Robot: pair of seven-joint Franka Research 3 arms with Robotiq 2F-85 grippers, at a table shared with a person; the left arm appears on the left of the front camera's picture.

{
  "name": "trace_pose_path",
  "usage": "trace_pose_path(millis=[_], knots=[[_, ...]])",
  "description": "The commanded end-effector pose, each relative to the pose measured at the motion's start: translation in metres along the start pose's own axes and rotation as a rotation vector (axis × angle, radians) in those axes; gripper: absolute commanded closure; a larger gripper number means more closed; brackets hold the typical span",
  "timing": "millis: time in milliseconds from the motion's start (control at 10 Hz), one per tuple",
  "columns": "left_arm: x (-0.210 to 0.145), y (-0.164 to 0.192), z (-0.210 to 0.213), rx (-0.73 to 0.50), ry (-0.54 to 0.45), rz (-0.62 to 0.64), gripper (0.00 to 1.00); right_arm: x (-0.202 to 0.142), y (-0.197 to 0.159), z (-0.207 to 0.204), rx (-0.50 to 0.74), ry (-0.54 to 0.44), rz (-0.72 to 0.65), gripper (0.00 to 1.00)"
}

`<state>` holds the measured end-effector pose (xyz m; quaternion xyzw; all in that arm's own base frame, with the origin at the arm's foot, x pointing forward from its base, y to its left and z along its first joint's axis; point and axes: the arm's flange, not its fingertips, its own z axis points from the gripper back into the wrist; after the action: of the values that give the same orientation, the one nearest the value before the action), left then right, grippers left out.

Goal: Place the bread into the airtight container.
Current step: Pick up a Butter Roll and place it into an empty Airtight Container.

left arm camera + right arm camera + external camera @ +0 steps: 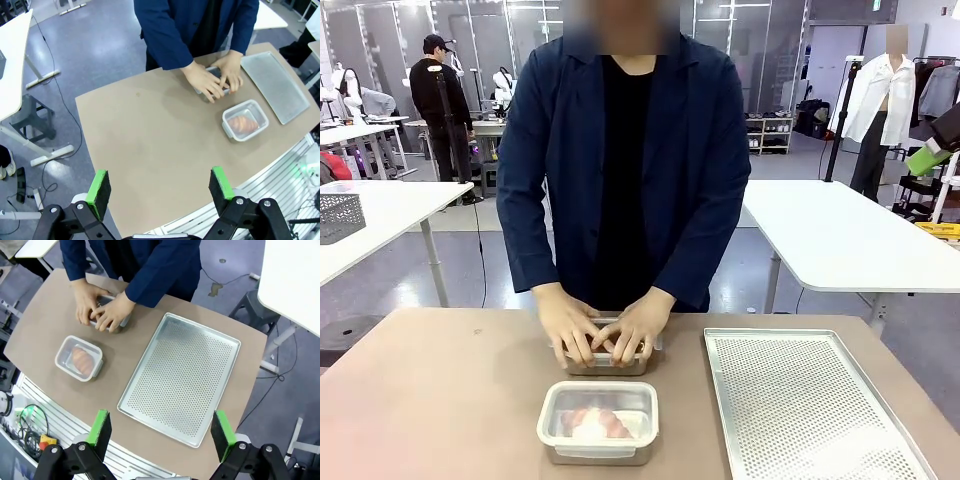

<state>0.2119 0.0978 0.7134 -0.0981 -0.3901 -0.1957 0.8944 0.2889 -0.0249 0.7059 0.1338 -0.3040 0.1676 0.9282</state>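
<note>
- The bread (595,422) is seen inside a closed airtight container (598,423) with a clear lid, near the robot's edge of the brown table (440,400), about mid-width.
- Just beyond it, toward the far edge, a second container (607,357) is covered and pressed by both of the person's hands (605,333); the two containers are close but apart.
- A perforated metal tray (800,400) is laid on the robot's right part of the table, its near corner reaching almost to the table's near edge; a strip of bare tabletop is left between it and the containers.
- The robot's left part of the table is bare from the containers to the table's left edge, so the widest free room is found there.
- The left gripper (159,186) is held high above the near left edge of the table, its green-padded fingers spread wide with nothing between them.
- The right gripper (161,428) is held high above the near edge by the tray, jaws released and nothing grasped.
- The far middle of the table is blocked by the person's forearms and body.
- White tables (840,235) are seen on the floor beyond, well apart from the work table.
</note>
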Motion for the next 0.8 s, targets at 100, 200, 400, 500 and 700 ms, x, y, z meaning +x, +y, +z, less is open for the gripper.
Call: trace_pose_path(millis=[100, 200, 400, 500, 700], knots=[[0.0022, -0.0005, 0.0013, 0.002, 0.007, -0.009, 0.00, 0.0029, -0.0013, 0.0004, 0.001, -0.010, -0.004, 0.00], [0.0022, -0.0005, 0.0013, 0.002, 0.007, -0.009, 0.00, 0.0029, -0.0013, 0.0004, 0.001, -0.010, -0.004, 0.00], [0.0022, -0.0005, 0.0013, 0.002, 0.007, -0.009, 0.00, 0.0029, -0.0013, 0.0004, 0.001, -0.010, -0.004, 0.00], [0.0022, -0.0005, 0.0013, 0.002, 0.007, -0.009, 0.00, 0.0029, -0.0013, 0.0004, 0.001, -0.010, -0.004, 0.00], [0.0022, -0.0005, 0.0013, 0.002, 0.007, -0.009, 0.00, 0.0029, -0.0013, 0.0004, 0.001, -0.010, -0.004, 0.00]])
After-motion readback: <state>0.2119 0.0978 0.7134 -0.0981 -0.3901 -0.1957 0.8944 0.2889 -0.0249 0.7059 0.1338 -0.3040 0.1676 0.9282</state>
